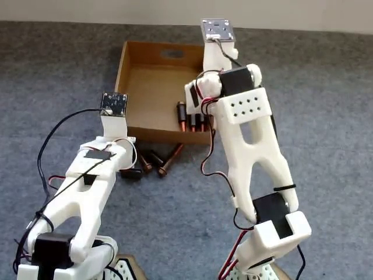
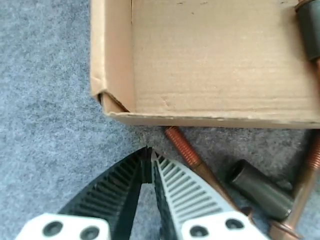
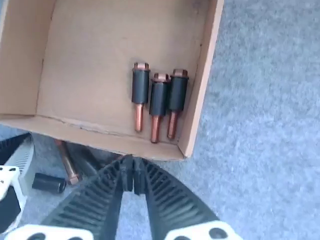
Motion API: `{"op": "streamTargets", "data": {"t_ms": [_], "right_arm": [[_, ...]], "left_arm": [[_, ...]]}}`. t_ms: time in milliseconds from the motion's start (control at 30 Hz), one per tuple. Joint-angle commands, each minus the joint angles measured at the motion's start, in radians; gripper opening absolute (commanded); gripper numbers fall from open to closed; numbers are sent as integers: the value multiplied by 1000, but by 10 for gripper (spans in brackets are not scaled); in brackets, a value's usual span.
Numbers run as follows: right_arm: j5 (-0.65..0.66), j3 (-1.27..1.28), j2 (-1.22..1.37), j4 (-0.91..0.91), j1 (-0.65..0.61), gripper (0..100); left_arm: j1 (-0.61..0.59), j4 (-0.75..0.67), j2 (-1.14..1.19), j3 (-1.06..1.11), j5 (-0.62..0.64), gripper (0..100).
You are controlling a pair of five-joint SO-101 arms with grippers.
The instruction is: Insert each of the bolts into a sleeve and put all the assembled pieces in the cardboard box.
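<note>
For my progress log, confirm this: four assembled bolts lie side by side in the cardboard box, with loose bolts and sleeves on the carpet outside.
Not four: the right wrist view shows three assembled bolts side by side in the cardboard box. The loose bolts and sleeves do lie on the carpet outside.

Overhead and close wrist views over box (image 1: 151,93)

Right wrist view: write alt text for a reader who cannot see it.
Three bolts in black sleeves lie side by side in a corner of the cardboard box. The right gripper, shut, hangs outside it, near a loose bolt and sleeve on grey carpet.
</note>
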Motion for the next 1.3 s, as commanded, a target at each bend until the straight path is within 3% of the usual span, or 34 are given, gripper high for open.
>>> {"op": "streamTargets", "data": {"t_ms": [0, 200, 467, 633, 833, 1100, 1267], "right_arm": [[9, -35, -61, 25, -1, 6], [14, 208, -252, -67, -114, 6], [52, 909, -674, -483, -275, 10], [167, 1178, -736, -674, -331, 12], [170, 1214, -631, -740, -453, 159], [170, 1047, -364, -802, -522, 161], [193, 943, -228, -802, -524, 162]], "left_arm": [[7, 51, -101, -4, 5, 8], [-88, 80, -209, 28, 5, 8], [-269, 80, -226, 8, 14, 8], [-426, 80, -225, -30, 204, 8], [-601, -21, -223, -30, 358, 8], [-704, -66, -223, -36, 362, 11], [-768, -100, -223, -35, 390, 138]]}}
